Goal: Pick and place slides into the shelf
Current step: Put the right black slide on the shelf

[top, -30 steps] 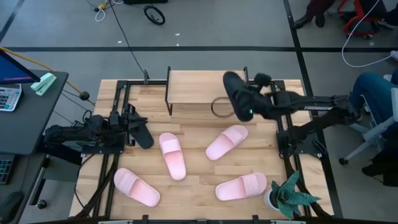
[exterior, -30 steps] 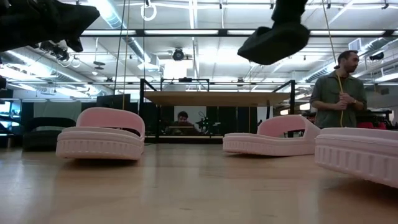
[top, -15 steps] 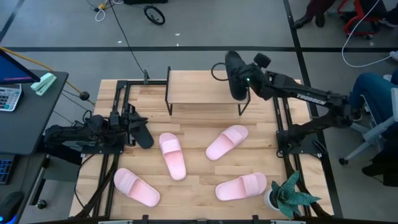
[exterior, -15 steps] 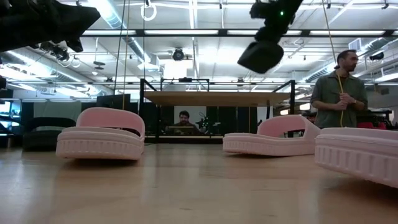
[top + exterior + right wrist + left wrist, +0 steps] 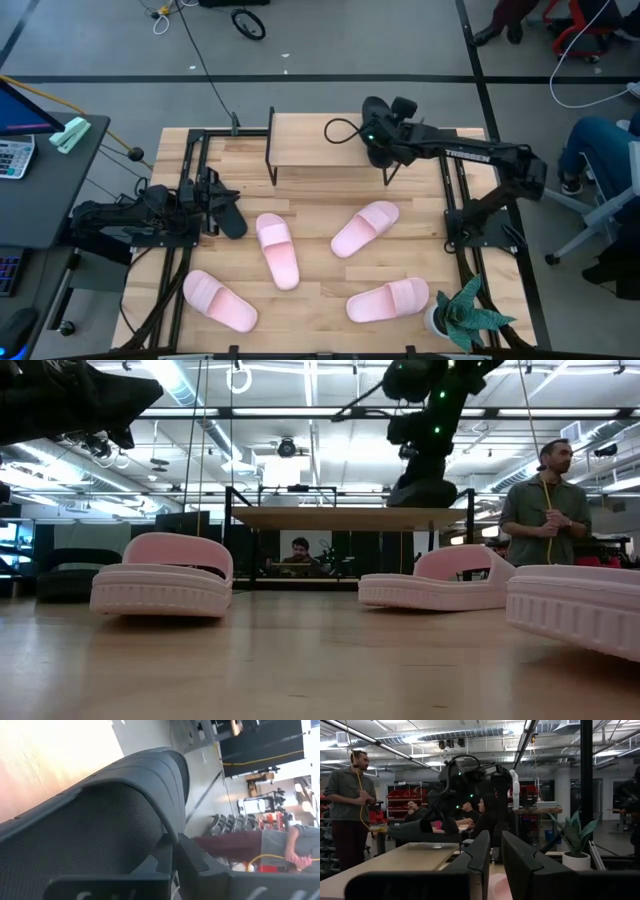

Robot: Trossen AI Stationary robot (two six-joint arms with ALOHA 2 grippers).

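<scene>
My right gripper [image 5: 385, 128] is shut on a black slide [image 5: 378, 152] at the right end of the shelf's top board [image 5: 320, 140]. In the low view the slide [image 5: 425, 492] sits level at the board [image 5: 340, 517]; whether it touches, I cannot tell. Several pink slides lie soles down on the table [image 5: 278, 250] [image 5: 365, 228] [image 5: 218, 300] [image 5: 388, 300]. A second black slide [image 5: 228, 215] lies on the table by my left gripper [image 5: 496, 857], which waits at the left edge, open by a narrow gap, with nothing in it. My right gripper pinches the black slide's ribbed strap at its edge [image 5: 172, 837] between its two fingers. The fingers slant down at it from the table's right side. The slide hangs level below them over the shelf's right end.
A potted plant [image 5: 460, 315] stands at the near right corner. A cable loop [image 5: 340, 130] hangs over the shelf top beside the held slide. A person [image 5: 545, 510] stands beyond the table's far side. Bare wood lies under the shelf and between the pink slides.
My right gripper has swung toward the table's far edge and come down with the black slide. The slide has sunk from high above the shelf to the level of its top board, at the right end. The pink slides have stayed put.
</scene>
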